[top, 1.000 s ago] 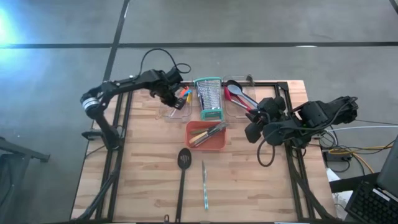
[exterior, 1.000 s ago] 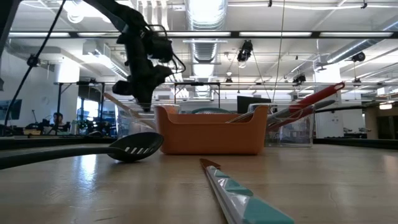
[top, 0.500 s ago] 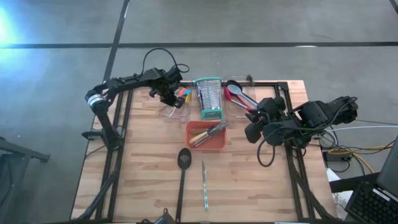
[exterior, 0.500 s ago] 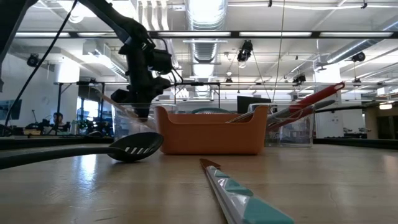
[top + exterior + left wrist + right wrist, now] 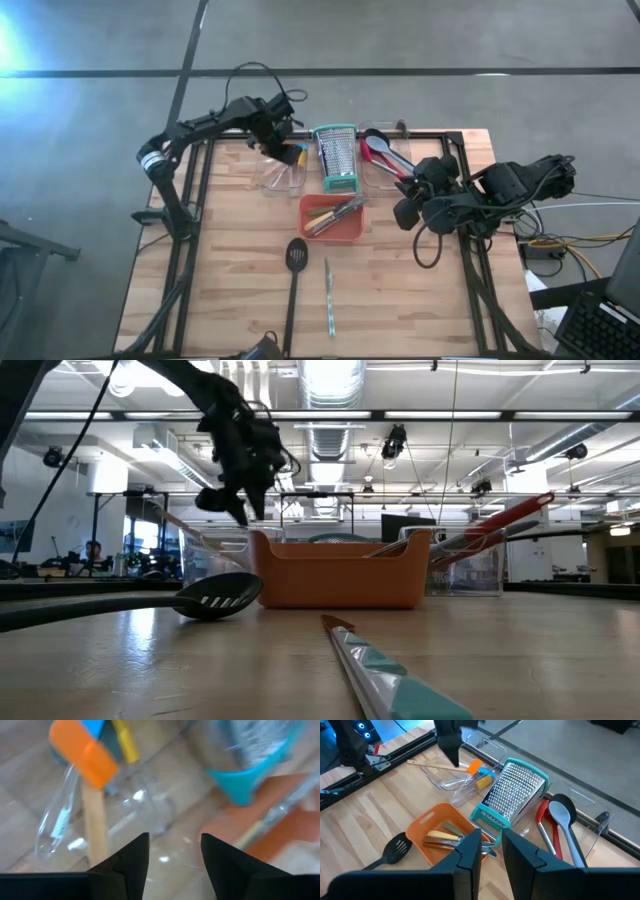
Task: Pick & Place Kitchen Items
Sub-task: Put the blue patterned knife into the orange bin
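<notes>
My left gripper [image 5: 270,138] [image 5: 173,840] hangs open above the left clear bin [image 5: 281,176], with nothing between its fingers. In that bin lie an orange-headed spatula [image 5: 86,756] with a wooden handle, plus blue and yellow tools [image 5: 298,153]; the spatula's handle [image 5: 432,765] sticks out over the bin's rim. A black slotted turner [image 5: 294,270] and a teal-handled tool [image 5: 329,300] lie flat on the table near its front. My right gripper [image 5: 405,212] [image 5: 492,837] hovers mostly shut to the right of the orange tray [image 5: 350,232].
The steel grater with teal rims [image 5: 336,158] stands between the two clear bins. The right bin [image 5: 372,177] holds red, grey and black spoons [image 5: 555,820]. The orange tray holds several small utensils [image 5: 452,839]. Bare wood lies at the near left and near right.
My left gripper has risen from down in the left clear bin and drawn back toward the table's far edge. The orange, blue and yellow tools stay in the bin.
</notes>
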